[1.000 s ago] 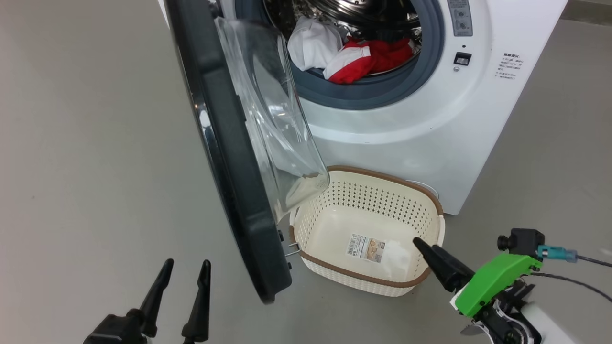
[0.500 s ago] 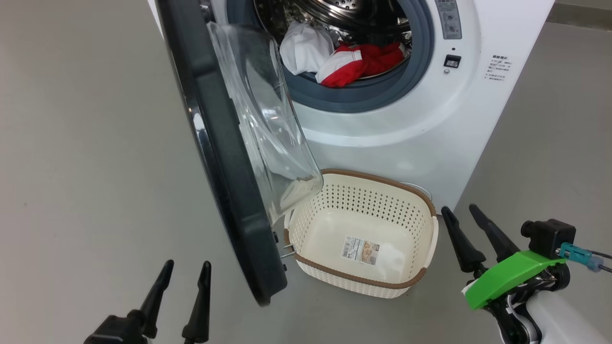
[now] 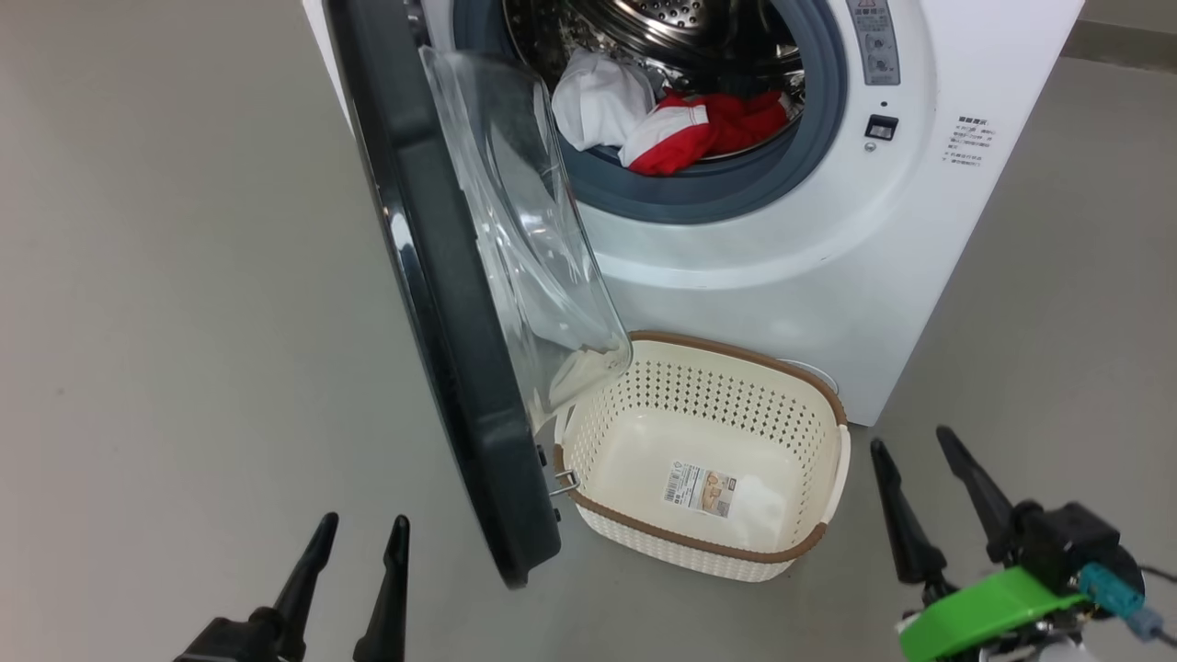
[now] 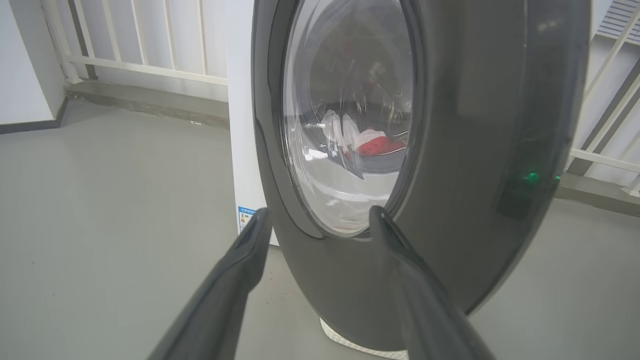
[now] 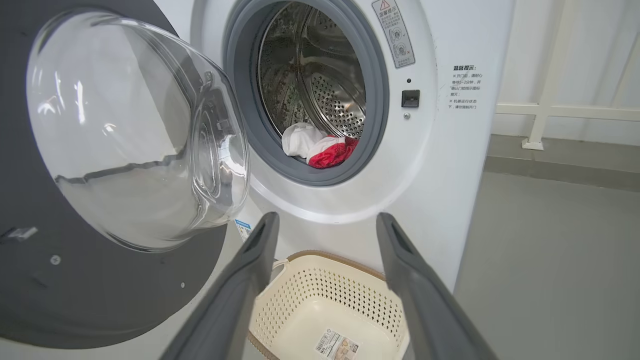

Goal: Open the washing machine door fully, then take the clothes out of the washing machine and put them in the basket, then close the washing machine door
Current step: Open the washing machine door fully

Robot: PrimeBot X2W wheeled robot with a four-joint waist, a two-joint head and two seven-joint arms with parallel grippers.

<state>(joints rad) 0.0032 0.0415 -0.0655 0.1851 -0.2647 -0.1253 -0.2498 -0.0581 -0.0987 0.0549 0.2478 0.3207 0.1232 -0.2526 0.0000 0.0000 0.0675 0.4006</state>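
Right wrist view: the clothes (image 5: 320,147) are seen at the front edge of the drum (image 5: 336,95), above and beyond the right gripper (image 5: 326,217), which is spread wide and empty; they are judged soft and light, best pinched at a raised fold.

Grey floor (image 3: 184,322), white railing (image 5: 575,112) along its far edge

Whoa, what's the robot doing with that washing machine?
It's unloading the washing machine. The washing machine door stands open, and the clothes, red and white, lie in the drum. The basket sits on the floor below, no clothes in it yet. The left gripper and right gripper are both open, holding nothing.
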